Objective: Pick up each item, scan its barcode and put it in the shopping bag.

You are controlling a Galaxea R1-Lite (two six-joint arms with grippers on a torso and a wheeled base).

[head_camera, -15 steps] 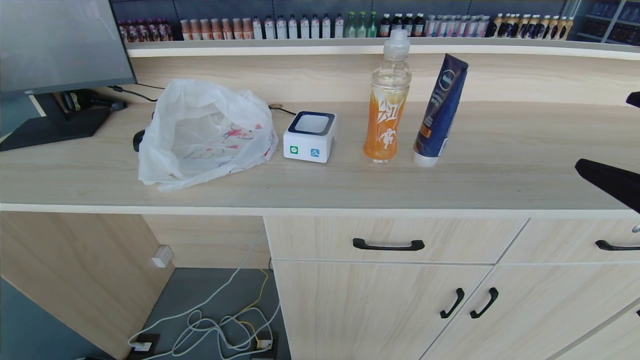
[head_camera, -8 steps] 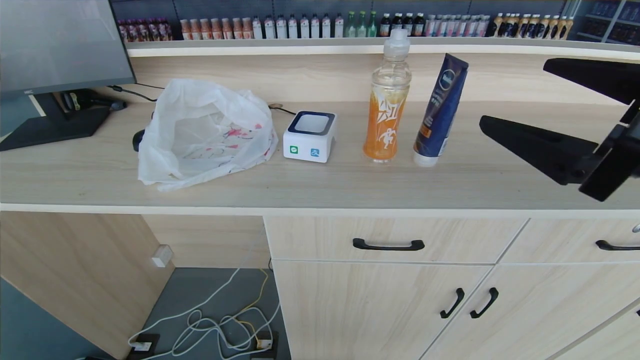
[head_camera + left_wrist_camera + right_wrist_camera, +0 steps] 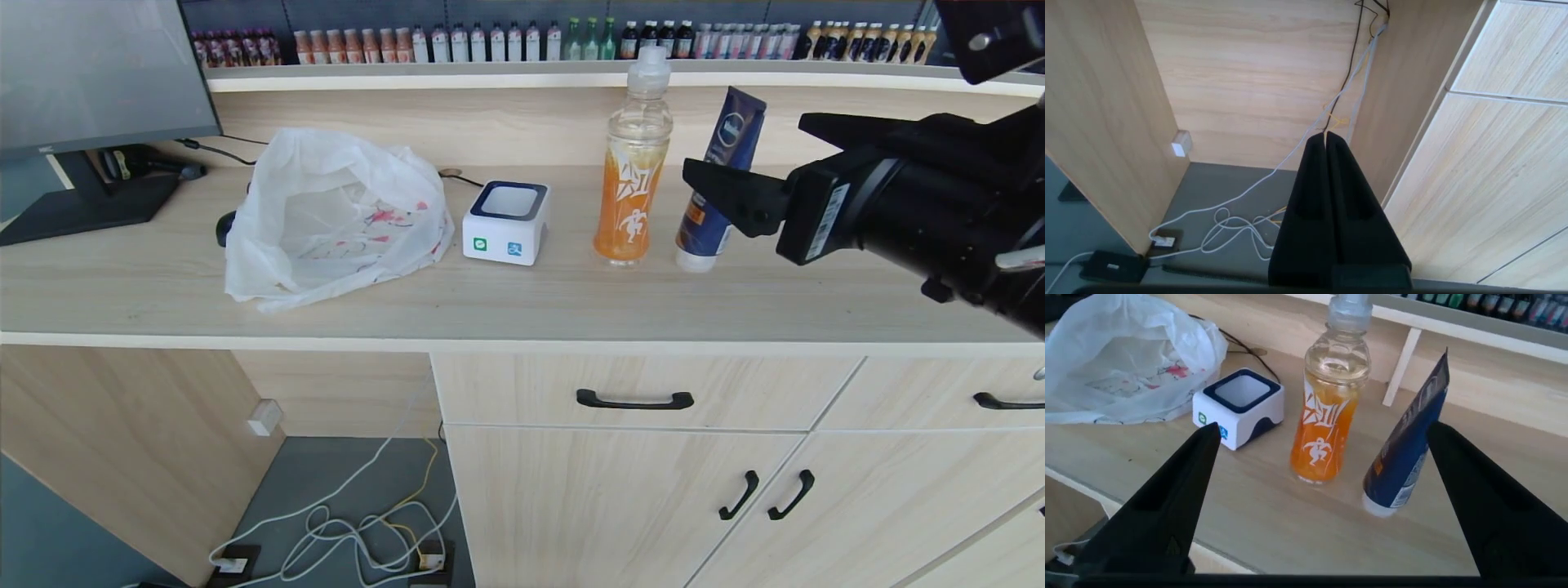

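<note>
My right gripper is spread wide and empty. The tube stands cap-down just ahead of it, long axis near upright, with the bottle just beyond. One finger may be touching the tube; I cannot tell. The left gripper hangs pinched closed, empty, well below, so the right arm is nearer.

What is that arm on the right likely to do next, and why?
Probably it should ease forward past the blue tube until the open right hand straddles the orange bottle, then close on it. The hand hovers beside the tube with its fingers spread wide. The tube is the nearest item, with the orange bottle just beyond. Both stand on the counter, outside the bag.
</note>
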